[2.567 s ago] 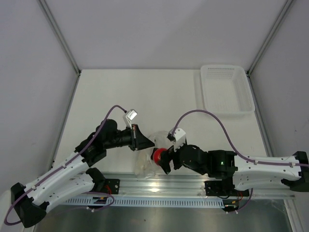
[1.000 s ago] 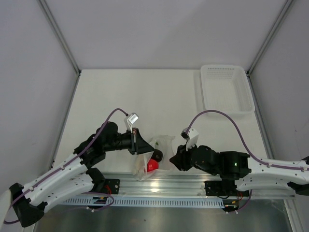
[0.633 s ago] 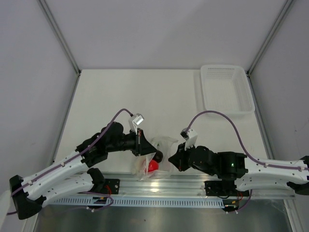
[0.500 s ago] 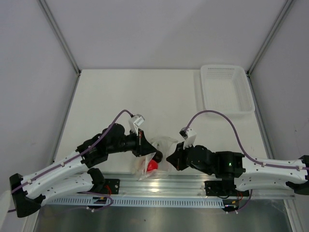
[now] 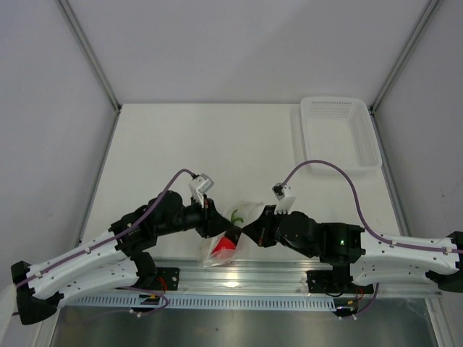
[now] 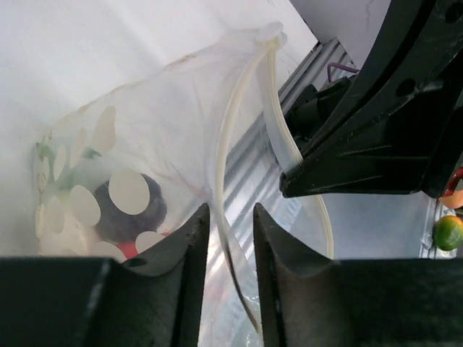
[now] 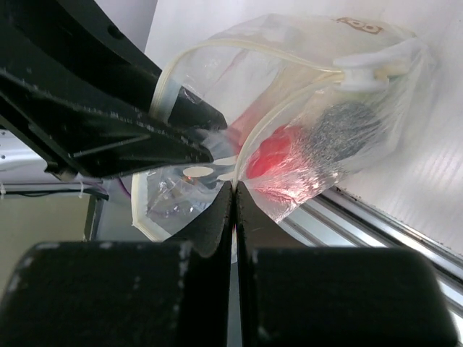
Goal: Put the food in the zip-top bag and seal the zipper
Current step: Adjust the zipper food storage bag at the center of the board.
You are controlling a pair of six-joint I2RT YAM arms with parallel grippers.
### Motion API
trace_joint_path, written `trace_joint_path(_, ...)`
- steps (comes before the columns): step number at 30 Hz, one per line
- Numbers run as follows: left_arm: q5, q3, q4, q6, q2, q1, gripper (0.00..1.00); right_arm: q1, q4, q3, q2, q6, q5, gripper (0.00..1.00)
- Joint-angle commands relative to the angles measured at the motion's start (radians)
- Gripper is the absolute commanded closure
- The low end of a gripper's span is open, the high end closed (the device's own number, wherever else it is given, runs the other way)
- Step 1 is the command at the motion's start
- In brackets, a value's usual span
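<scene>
Seen from above, the zip-top bag (image 5: 230, 235) lies at the near edge of the table (image 5: 202, 144), partly over the aluminium rail (image 5: 239, 278). The two grippers meet it from either side. That view shows the red tomato (image 5: 223, 244) through the film, and the radish (image 5: 235, 215) only as green leaves at the bag's far side. A dark third item can be made out there.

The left wrist camera shows it closer: the dark ball (image 6: 123, 211) sits low in the bag behind white printed dots, with a sliver of red beneath it. The same view shows the left gripper (image 6: 228, 217) with its jaws a little apart. The zipper (image 6: 219, 181), a cream strip, runs down through the gap, but whether either pad touches it cannot be told. The bag's mouth is open, its two strips bowed apart.

The right wrist camera looks in from the other side. The right gripper (image 7: 233, 194) has its fingers pressed together, apparently pinching the bag's lip at their tips. Through the film the tomato and the ball lie side by side, touching, and a white tab (image 7: 365, 66) sits at the far end of the zipper. The left gripper's black fingers cross the upper left of this view and hide part of the mouth.

A white basket (image 5: 340, 134) stands well apart, at the table's far right corner.
</scene>
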Motion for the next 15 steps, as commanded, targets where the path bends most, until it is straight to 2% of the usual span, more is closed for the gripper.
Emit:
trace_joint_path(1,-0.009,-0.013,0.045,0.04,-0.012,-0.027,0.66,-0.005,0.047,0.045,-0.014,0.069,0.061,1.0)
trace_joint_path(2,-0.01,-0.013,0.047,0.043,-0.013,-0.032,0.6,-0.006,0.047,0.045,-0.016,0.081,0.073,1.0)
trace_joint_path(11,-0.022,-0.019,0.056,0.086,-0.049,-0.076,0.37,-0.014,0.017,0.048,-0.019,0.156,0.121,1.0)
trace_joint_path(12,-0.027,-0.017,0.058,0.09,-0.049,-0.084,0.31,-0.014,0.01,0.049,-0.017,0.164,0.13,1.0)
trace_joint_path(15,-0.062,-0.007,0.055,0.113,-0.047,-0.121,0.23,-0.015,-0.004,0.063,0.002,0.202,0.142,1.0)
